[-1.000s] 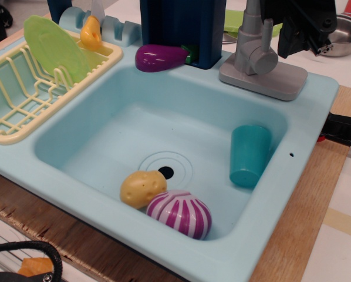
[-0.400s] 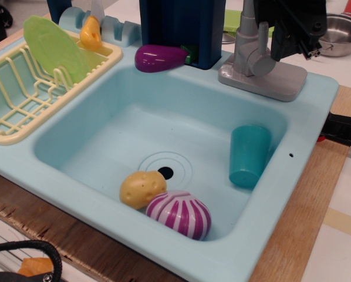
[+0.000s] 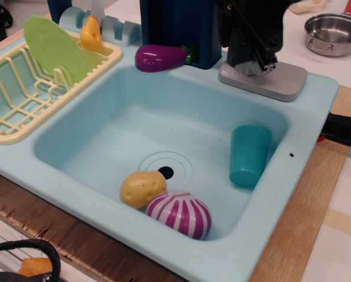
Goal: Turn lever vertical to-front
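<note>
The lever's flat grey base [image 3: 281,79] sits on the back right rim of the light blue sink [image 3: 316,117]. My black gripper [image 3: 252,56] hangs right over the base and covers the slim grey bar and most of its round joint. Only a sliver of grey joint [image 3: 259,69] shows under the gripper. The jaws are lost in the dark mass, so I cannot tell whether they are open or closed on the bar.
A dark blue block [image 3: 181,29] stands left of the gripper, with a purple eggplant [image 3: 161,57] beside it. In the basin lie a teal cup [image 3: 249,154], a potato [image 3: 142,188] and a striped onion [image 3: 180,214]. A dish rack [image 3: 23,100] with a green plate is at left. A steel pot [image 3: 334,32] is at back right.
My gripper has moved left and down from the back right corner, and now covers the lever bar that showed before. The steel pot has come into full view behind it.
</note>
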